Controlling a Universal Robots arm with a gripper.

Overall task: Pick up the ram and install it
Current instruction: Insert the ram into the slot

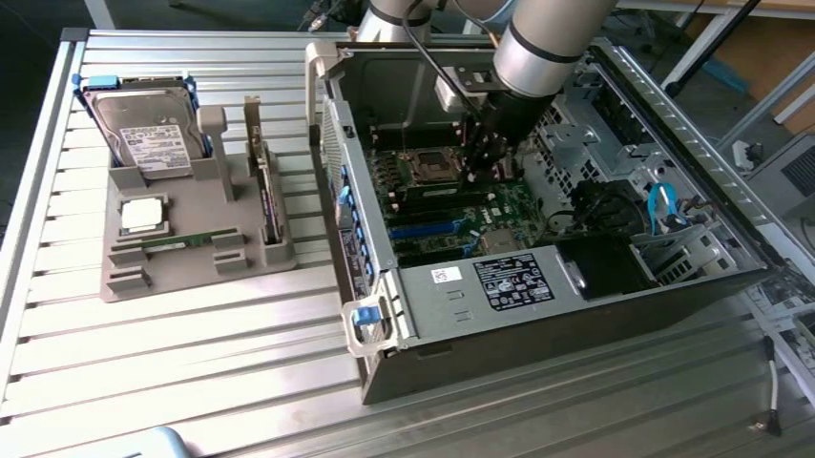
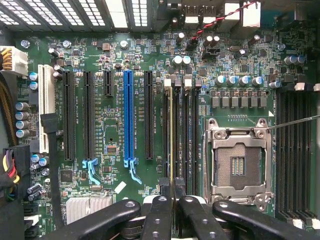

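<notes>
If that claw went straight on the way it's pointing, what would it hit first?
Probably the black memory slots beside the empty processor socket; the ram in the claw would touch first. Remaining gap is unclear.

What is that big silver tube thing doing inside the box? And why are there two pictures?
That tube is a robot arm, reaching into an open computer case lying on a metal table. One picture comes from a camera standing nearby. The other comes from a camera on the arm's wrist, looking down at the green motherboard. The black gripper pinches the ram, a thin memory stick seen edge-on, at the long slots. Beside the case, a grey tray holds a hard drive, a silver chip and another ram stick.
</notes>
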